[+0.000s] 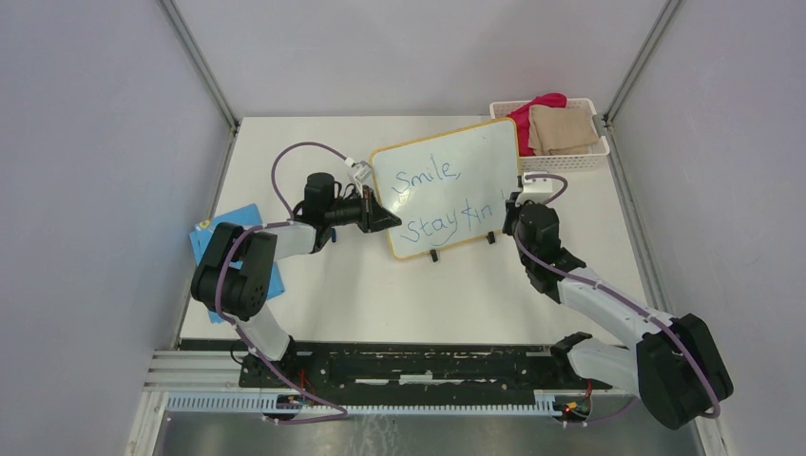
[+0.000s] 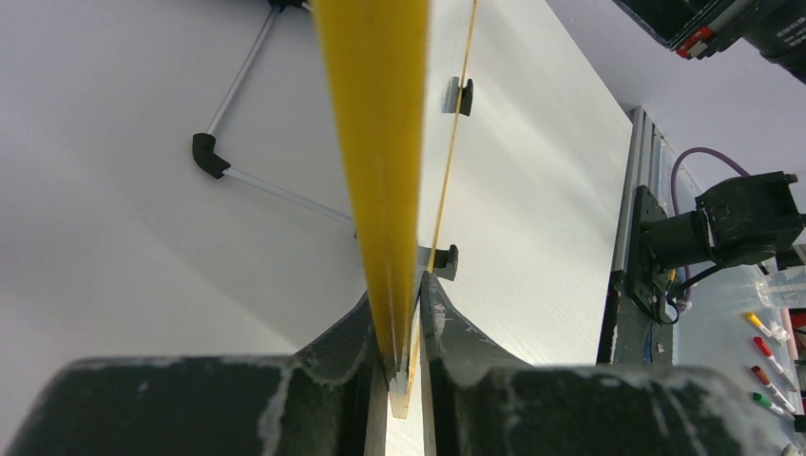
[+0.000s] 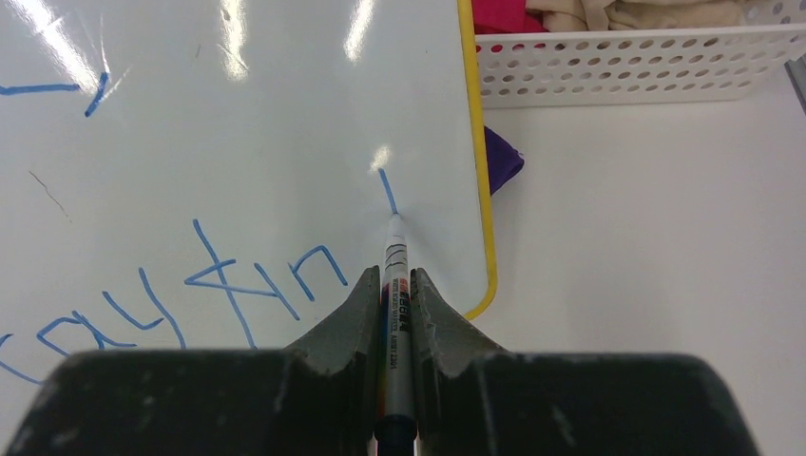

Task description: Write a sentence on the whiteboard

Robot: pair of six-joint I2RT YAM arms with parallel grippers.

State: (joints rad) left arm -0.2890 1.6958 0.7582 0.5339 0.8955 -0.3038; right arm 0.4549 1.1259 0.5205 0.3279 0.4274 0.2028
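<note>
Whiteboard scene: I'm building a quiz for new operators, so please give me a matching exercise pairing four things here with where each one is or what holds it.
Things:
1. whiteboard
2. marker
3. basket
4. blue card

Places:
A. lying flat at the far left
B. pinched at its edge by the left end effector
C. standing at the far right corner
D. gripped by the right end effector, tip on the board

Pairs: 1-B; 2-D; 3-C; 4-A
</note>
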